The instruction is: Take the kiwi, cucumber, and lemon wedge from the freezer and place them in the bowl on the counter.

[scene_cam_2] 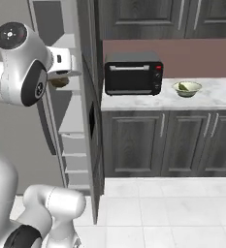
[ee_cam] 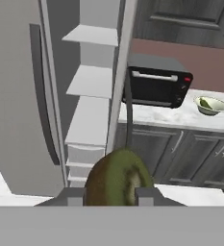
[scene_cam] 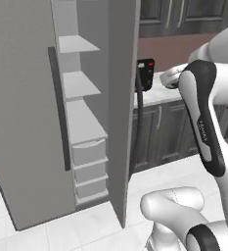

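Kiwi sits closest to the hand camera, low in the frame, brown-green and oval, wedged between the two dark finger tips. Gripper is closed on it, one tip at each flank of the fruit. In the right base view the same kiwi shows as a small brown lump under the white hand, held up at the level of the upper shelves, in front of the freezer opening.

Freezer door stands open, long dark handle vertical on it; pale shelves and stacked drawers visible inside.

Right of the freezer: counter, white marble over dark wood-grain cabinets. A black microwave stands on it beside the freezer. Bowl rests farther right on the marble, well apart from the hand, with something green lying in it; too small to tell what. Hand view shows the same bowl beyond the microwave.
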Motion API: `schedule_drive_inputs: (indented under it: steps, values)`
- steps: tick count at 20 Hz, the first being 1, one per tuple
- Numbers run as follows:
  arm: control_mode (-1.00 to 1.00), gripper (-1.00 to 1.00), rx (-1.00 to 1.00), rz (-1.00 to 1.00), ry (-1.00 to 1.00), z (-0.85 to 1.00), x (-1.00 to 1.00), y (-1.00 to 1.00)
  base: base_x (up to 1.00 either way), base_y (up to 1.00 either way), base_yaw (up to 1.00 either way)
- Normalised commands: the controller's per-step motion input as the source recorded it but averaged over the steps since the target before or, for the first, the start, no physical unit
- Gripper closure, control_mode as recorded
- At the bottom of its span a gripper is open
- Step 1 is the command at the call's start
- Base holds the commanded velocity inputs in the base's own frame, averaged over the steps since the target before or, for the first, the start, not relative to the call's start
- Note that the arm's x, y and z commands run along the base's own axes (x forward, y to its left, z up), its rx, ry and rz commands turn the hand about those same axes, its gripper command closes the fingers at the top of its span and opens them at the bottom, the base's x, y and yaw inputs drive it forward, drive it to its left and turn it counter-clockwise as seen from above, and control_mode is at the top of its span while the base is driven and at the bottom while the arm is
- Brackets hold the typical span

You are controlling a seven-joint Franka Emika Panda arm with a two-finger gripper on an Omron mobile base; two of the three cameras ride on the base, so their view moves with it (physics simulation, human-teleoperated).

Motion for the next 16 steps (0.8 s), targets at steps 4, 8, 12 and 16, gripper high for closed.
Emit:
schedule_drive_inputs:
  steps: [4,8,12,16]
  values:
    - [1.0,1.0,0.0,0.0,0.0,0.0,0.0,0.0,-0.04,-0.88,0.12]
    - [1.0,1.0,0.0,0.0,0.0,0.0,0.0,0.0,0.17,-0.98,0.11]
    - [1.0,1.0,0.0,0.0,0.0,0.0,0.0,0.0,0.37,-1.0,0.09]
    - [1.0,1.0,0.0,0.0,0.0,0.0,0.0,0.0,0.46,-1.0,0.08]
